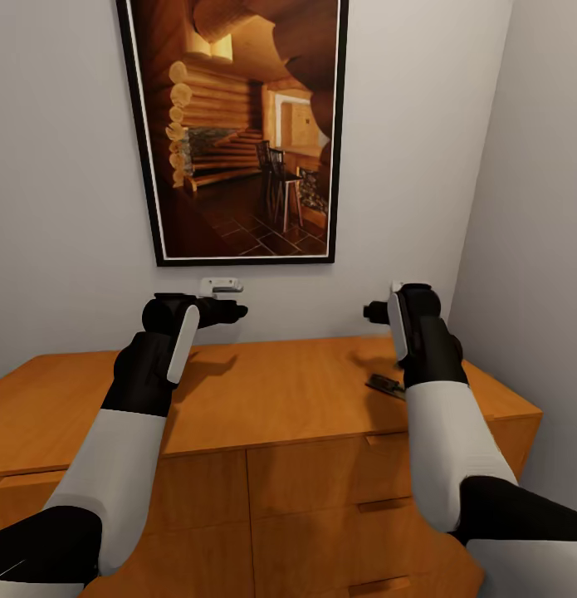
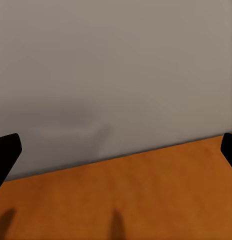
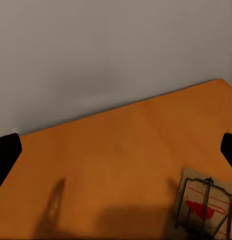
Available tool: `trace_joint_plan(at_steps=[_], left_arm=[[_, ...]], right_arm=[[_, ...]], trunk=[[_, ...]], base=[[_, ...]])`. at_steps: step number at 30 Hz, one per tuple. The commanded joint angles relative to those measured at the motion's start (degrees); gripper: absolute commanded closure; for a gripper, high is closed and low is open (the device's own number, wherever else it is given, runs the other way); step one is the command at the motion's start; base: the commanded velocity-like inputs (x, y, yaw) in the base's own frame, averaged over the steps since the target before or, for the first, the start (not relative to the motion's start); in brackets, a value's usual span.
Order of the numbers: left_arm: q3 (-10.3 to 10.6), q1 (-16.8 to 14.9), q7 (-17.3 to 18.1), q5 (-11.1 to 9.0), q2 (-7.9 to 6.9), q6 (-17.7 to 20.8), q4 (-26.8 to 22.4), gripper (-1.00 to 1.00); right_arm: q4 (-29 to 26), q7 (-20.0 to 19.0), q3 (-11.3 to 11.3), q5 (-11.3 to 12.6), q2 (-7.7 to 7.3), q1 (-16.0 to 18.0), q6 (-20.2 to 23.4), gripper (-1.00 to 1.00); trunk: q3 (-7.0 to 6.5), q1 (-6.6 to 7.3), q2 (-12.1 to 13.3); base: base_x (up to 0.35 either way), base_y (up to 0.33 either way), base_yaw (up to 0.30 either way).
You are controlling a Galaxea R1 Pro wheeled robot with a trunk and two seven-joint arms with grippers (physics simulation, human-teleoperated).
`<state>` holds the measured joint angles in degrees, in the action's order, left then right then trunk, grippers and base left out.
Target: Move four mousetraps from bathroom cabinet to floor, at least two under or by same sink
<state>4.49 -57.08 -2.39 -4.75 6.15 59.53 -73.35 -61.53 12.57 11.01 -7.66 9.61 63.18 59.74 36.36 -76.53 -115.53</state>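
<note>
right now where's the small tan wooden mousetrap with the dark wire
In the head view the tan wooden mousetrap lies flat on top of the orange-brown wooden cabinet, toward its right end, just beside the right arm.

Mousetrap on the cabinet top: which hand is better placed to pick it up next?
The right hand, probably. The mousetrap lies on the cabinet beside the right arm, and the right wrist view shows it near. The left hand is over bare wood, farther away.

Both arms reach forward, level; left gripper (image 1: 238,312) and right gripper (image 1: 373,312) fingers spread apart
</note>
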Motion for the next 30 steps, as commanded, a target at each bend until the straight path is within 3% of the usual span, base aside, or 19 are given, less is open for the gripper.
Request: trace_joint_plan(at_steps=[1,10,25,30], left_arm=[[-0.01,-0.05,-0.25,-0.44,0.00,0.23,-0.02,-1.00],[-0.01,-0.05,-0.25,-0.50,0.00,0.23,0.14,-1.00],[-0.01,-0.05,-0.25,-0.52,0.00,0.23,0.37,-1.00],[-0.01,-0.05,-0.25,-0.58,0.00,0.23,0.39,-1.00]], right_arm=[[1.09,-0.25,0.86,-0.54,-0.01,0.38,0.26,-1.00],[5.74,0.45,3.53,-0.59,-0.33,1.43,0.26,-1.00],[6.02,0.92,4.22,-0.60,-0.41,1.59,0.26,-1.00],[5.93,0.97,5.61,-0.64,-0.54,1.59,0.26,-1.00]], trunk=[[0.07,0.01,-0.04],[0.07,0.01,-0.04],[0.07,0.01,-0.04],[0.07,0.01,-0.04]], base=[[0.003,0.000,0.000],[0.001,0.000,0.000],[0.000,0.000,0.000],[0.000,0.000,0.000]])
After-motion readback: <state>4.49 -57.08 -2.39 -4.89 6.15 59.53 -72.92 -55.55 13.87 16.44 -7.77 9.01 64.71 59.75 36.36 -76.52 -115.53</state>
